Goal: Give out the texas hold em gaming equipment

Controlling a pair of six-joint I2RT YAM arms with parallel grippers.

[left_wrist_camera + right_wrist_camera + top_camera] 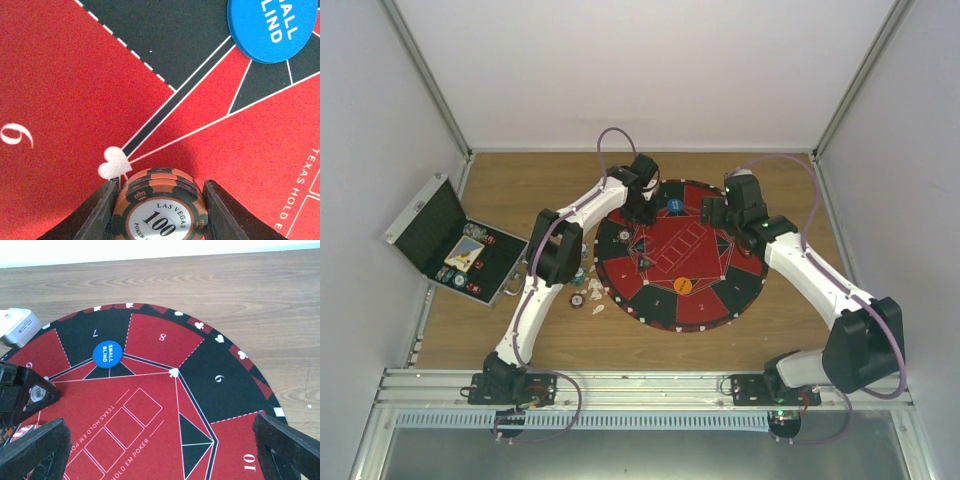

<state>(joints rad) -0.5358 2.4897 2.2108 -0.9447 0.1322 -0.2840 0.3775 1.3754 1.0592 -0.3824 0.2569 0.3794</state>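
blue disc cropped at top edge, chip stack cropped below, case contents indistinct

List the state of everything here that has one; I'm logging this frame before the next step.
left gripper: shut on chip stack
chip stack: gripped, faces up, over the mat
right gripper: open, empty
case: open, lid back
blue disc: flat on mat, print up
orange disc: flat on mat
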